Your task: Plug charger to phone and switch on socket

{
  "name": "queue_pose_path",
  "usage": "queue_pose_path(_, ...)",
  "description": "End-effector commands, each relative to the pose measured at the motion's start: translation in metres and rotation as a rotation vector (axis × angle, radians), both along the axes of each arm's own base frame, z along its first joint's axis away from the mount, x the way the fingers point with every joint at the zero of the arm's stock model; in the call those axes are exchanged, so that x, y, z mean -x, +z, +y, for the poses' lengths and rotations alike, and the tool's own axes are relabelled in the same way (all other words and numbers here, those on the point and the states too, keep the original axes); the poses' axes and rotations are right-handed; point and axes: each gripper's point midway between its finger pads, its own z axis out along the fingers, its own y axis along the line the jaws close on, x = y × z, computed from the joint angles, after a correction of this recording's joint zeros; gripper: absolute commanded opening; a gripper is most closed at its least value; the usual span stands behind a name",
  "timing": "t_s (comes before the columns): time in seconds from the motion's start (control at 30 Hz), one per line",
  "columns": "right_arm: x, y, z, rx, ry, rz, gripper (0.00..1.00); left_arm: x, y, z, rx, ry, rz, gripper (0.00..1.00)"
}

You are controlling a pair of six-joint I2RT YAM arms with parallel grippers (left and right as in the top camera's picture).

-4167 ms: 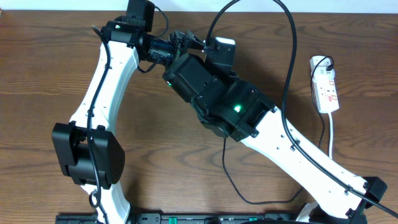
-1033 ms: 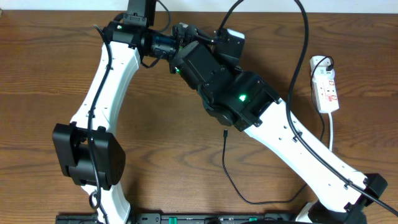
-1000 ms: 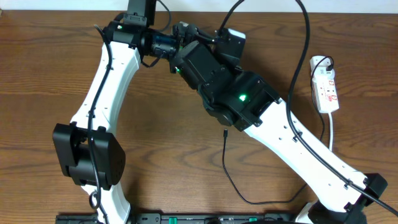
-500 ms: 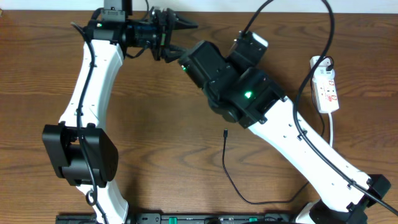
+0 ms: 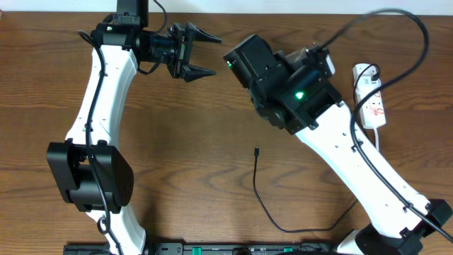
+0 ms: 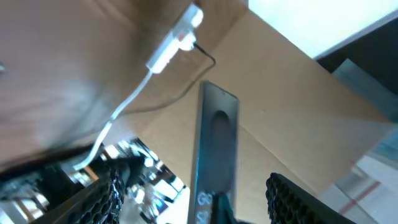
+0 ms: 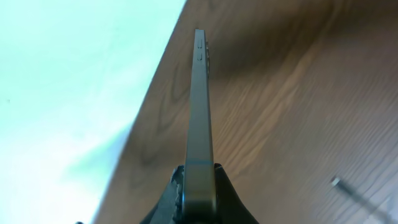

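Two arms share the job, and the plugging-in step is not yet done. At upper left of the overhead view the left arm rises along the frame's left side and bends right. The left gripper has its jaws wide apart with nothing between them, and points at its partner. Right of centre, the right arm stretches up from the lower right corner. The right gripper is clamped on one end of the phone, held edge-on above the table. From overhead the phone is hard to pick out, probably hidden by the black wrist. Below, at mid-frame, the charger lies loose on the wood, its tip free and well apart from the phone. At far right the socket lies untouched. The next move likely calls for the open left gripper to stay high and close in on the phone held by the right gripper. Switching on the socket would come after.
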Motion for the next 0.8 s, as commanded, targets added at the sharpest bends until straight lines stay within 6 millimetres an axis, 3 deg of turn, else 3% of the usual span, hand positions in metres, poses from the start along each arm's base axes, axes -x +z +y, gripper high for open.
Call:
queue_pose_path(0.0,0.004,0.022,0.002,-0.234,-0.129,-0.075,0.01,0.013,0.027,-0.007,0.125,-0.048,0.051,0.7)
queue_pose_path(0.27,0.0,0.025,0.022,-0.277,-0.029,-0.063,0.01,0.026,0.05,-0.011,0.257,-0.144,0.01,0.7)
queue_pose_path(0.47,-0.013,0.052,0.05,-0.284,0.172,-0.143,0.01,0.028,0.053,-0.012,0.275,-0.158,-0.005,0.65)
queue_pose_path(0.77,0.0,0.069,0.048,-0.334,0.209,-0.156,0.01,0.028,0.053,-0.012,0.275,-0.158,-0.005,0.63)
